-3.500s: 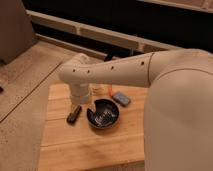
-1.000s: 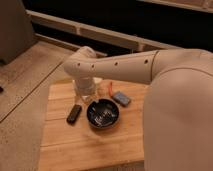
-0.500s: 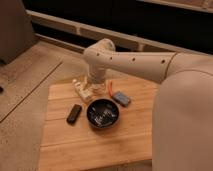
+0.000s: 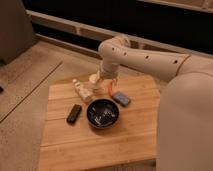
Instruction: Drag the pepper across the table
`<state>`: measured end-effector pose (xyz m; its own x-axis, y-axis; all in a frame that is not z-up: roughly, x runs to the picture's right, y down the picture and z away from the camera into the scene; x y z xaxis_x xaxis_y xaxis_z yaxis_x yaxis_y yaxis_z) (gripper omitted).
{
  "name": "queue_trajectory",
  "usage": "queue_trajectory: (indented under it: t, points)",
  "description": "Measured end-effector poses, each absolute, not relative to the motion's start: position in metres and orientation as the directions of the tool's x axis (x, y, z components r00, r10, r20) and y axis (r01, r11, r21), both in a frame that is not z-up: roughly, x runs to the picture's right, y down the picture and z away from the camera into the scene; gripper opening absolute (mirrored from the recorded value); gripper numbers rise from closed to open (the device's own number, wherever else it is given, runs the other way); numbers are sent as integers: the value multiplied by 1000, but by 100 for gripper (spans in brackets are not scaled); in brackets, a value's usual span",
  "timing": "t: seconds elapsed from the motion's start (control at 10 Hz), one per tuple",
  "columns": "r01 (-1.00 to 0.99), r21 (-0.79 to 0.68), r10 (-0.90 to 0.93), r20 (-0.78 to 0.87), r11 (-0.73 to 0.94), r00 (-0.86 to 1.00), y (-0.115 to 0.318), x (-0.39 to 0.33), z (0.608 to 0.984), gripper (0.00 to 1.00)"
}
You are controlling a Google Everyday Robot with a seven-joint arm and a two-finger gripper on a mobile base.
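Note:
The pepper (image 4: 109,90) is a slim red-orange sliver on the light-wood table (image 4: 130,140), near the far edge and just behind the black bowl (image 4: 102,113). My gripper (image 4: 100,80) hangs at the end of the white arm (image 4: 130,55), over the far part of the table. It partly hides the pepper. I cannot tell whether it touches the pepper.
A small white bottle (image 4: 81,90) lies left of the gripper. A flat blue-grey block (image 4: 121,98) lies right of the pepper. A dark oblong object (image 4: 74,113) lies left of the bowl. My white body (image 4: 187,125) fills the right side. Floor surrounds the table.
The arm has swung from the table's left side toward the far middle. The gripper moved over the table from near the dark object toward the pepper, uncovering the bottle. The objects have not visibly moved.

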<state>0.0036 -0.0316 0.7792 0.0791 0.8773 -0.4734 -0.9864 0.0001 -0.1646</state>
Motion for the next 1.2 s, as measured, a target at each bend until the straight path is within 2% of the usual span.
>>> queue_trajectory:
  t: [0.5, 0.8, 1.2]
  points:
    - [-988, -147, 866, -486, 49, 116, -16, 7, 784, 65]
    - [-995, -57, 876, -473, 78, 96, -17, 34, 813, 65]
    - [-993, -72, 894, -434, 89, 111, -33, 36, 859, 65]
